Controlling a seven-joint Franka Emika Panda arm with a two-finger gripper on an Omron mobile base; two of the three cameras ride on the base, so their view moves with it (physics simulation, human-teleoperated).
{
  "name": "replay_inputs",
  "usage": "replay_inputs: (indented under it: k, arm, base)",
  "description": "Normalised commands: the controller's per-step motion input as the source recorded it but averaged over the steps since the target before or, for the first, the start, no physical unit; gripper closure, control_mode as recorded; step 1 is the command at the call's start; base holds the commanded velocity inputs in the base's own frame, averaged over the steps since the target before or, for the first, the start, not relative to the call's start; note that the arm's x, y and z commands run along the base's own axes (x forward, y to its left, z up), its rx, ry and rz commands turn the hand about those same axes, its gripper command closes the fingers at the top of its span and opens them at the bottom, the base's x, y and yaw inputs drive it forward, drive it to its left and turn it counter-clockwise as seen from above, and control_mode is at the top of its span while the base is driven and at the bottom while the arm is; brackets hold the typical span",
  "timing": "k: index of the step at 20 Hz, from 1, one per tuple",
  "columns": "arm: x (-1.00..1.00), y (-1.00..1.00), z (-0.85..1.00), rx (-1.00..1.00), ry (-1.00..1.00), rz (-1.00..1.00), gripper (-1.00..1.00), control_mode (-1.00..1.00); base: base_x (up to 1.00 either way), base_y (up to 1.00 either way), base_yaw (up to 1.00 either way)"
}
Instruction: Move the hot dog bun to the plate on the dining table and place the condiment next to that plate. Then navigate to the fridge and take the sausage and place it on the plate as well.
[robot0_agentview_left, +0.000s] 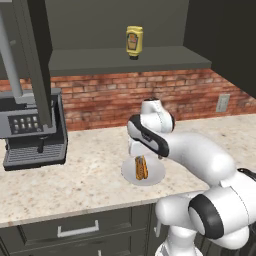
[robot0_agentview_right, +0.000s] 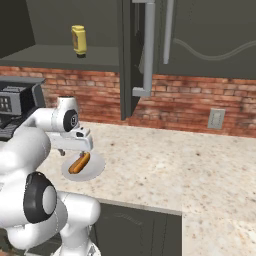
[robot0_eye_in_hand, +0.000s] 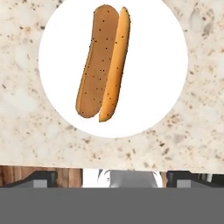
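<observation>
Orange-tan speckled hot dog bun (robot0_eye_in_hand: 103, 63), split lengthwise, on white plate (robot0_eye_in_hand: 153, 87); gripper (robot0_agentview_right: 80, 141) spread.

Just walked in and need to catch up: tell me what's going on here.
The robot's gripper hovers open above the hot dog bun, which lies on a small white plate on the stone counter. Nothing is held yet. The yellow condiment stands on the shelf above, and a coffee machine sits to the left.

The end effector (robot0_agentview_right: 81, 144) fingertips are hidden behind the hand, the espresso machine (robot0_agentview_left: 31, 129) is cropped at the left edge, and the condiment (robot0_agentview_left: 134, 42) label is illegible.
</observation>
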Motion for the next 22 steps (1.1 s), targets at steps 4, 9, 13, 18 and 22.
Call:
replay_inputs:
  k: [4, 9, 13, 18, 22]
  arm:
    - [0.09, 0.0, -0.36, 0.06, 0.0, 0.0, -1.0, -1.0]
    - [0.24, 0.0, -0.27, 0.08, 0.0, 0.0, -1.0, -1.0]
    - [0.31, -0.01, -0.13, 0.03, 0.06, 0.0, -1.0, -1.0]
    - [0.37, 0.0, -0.12, 0.0, 0.1, 0.0, -1.0, -1.0]
    - [0.25, 0.01, -0.24, 0.0, 0.04, 0.0, -1.0, -1.0]
  base:
    - [0.0, 0.0, 0.0]
    - [0.0, 0.0, 0.0]
    - [0.0, 0.0, 0.0]
    - [0.0, 0.0, 0.0]
    - [0.0, 0.0, 0.0]
